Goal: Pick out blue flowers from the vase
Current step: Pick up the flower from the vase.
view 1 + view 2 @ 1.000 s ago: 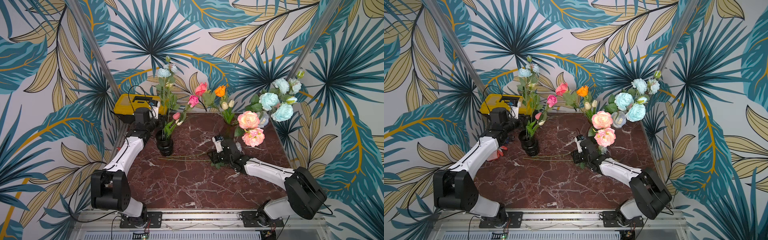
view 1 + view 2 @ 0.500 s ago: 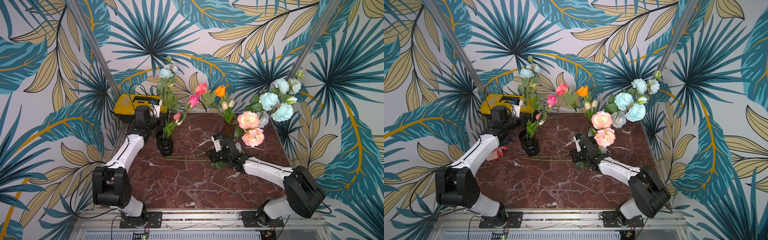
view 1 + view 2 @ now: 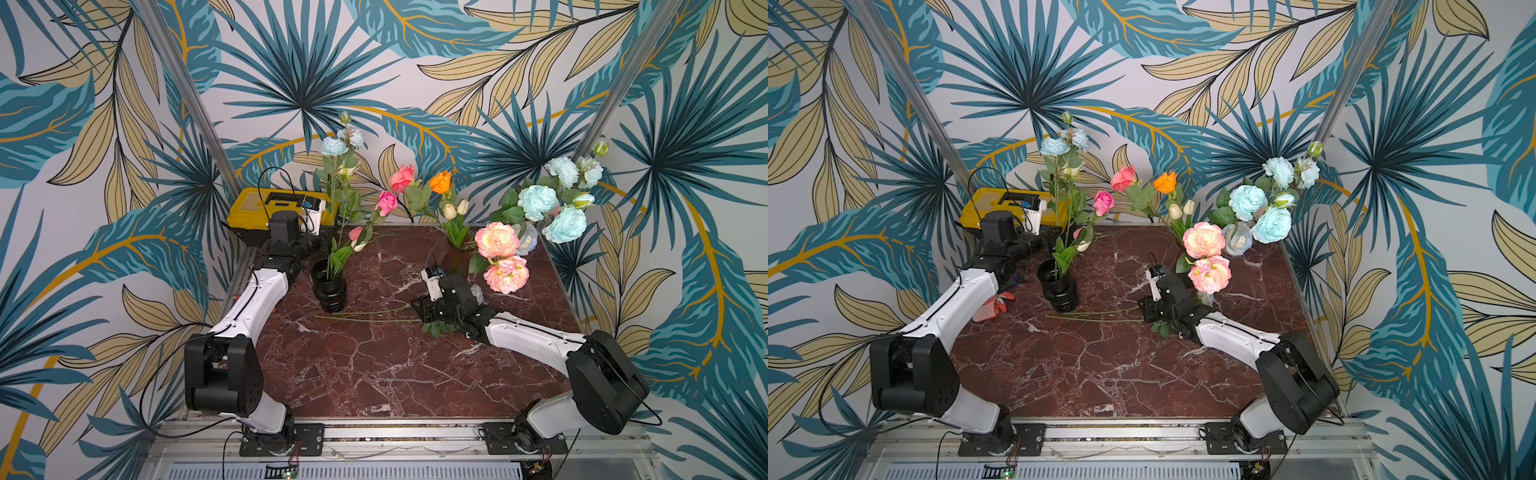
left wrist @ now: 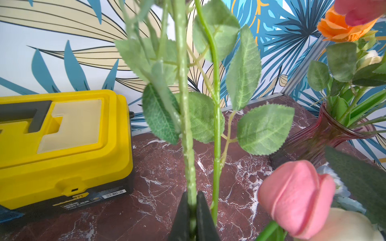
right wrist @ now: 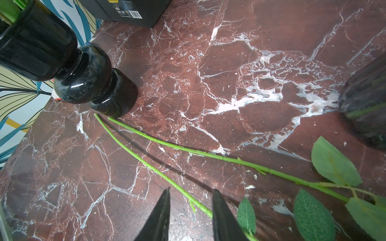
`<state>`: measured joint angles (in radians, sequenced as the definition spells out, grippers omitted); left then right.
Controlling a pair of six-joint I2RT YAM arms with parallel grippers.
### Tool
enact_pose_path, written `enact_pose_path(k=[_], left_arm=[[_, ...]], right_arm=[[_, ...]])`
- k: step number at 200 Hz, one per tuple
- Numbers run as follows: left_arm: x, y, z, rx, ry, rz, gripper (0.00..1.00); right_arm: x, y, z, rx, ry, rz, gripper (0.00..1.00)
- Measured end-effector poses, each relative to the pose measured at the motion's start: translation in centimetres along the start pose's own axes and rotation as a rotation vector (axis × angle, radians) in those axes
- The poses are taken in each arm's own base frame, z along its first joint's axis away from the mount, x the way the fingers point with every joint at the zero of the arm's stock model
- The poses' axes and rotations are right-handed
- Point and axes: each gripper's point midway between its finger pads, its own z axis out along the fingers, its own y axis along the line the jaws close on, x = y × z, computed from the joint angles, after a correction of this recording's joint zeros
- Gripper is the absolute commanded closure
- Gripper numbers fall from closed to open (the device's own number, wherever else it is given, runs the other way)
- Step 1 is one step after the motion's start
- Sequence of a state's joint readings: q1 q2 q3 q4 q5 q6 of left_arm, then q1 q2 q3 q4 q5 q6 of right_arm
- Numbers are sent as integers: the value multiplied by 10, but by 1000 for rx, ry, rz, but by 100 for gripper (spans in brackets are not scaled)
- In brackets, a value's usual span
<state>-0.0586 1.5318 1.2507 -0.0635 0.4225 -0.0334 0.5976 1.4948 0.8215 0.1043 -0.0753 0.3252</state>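
A black vase [image 3: 329,286] stands left of centre and holds a tall stem [image 4: 186,116] topped by pale blue flowers [image 3: 333,146] [image 3: 1054,146]. My left gripper [image 4: 192,196] is shut on that stem just above the vase mouth, beside a second thinner stem; in a top view it reaches in from the left [image 3: 322,242]. More blue flowers [image 3: 538,202] cluster at the back right. My right gripper [image 5: 191,189] is open, low over the table [image 3: 419,309], with one of two bare green stems [image 5: 146,162] lying on the marble running between its fingers.
A yellow toolbox [image 3: 266,208] sits behind the left arm. A dark red glass vase [image 4: 313,141] with tulips and an orange rose stands at the back centre. Pink-peach peonies [image 3: 496,240] hang over the right arm. A pink tulip bud [image 4: 296,198] is close to the left gripper.
My left gripper reached in toward the black vase and closed its jaws onto the tall stem. The right arm and the stems on the table have stayed put.
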Motion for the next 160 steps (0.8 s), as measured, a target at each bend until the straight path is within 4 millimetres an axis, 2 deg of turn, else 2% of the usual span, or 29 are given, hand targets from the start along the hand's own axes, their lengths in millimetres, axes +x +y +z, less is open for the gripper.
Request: enact_pose_path(k=[29, 87, 160], left_arm=[[-13, -1, -11, -24, -33, 24, 100], [-59, -16, -55, -61, -157, 106, 100], [-93, -35, -99, -75, -268, 173, 100]], right_arm=[[0, 0, 0, 0, 1, -1, 66], [1, 2, 0, -3, 2, -7, 66], [-4, 1, -9, 15, -9, -30, 66]])
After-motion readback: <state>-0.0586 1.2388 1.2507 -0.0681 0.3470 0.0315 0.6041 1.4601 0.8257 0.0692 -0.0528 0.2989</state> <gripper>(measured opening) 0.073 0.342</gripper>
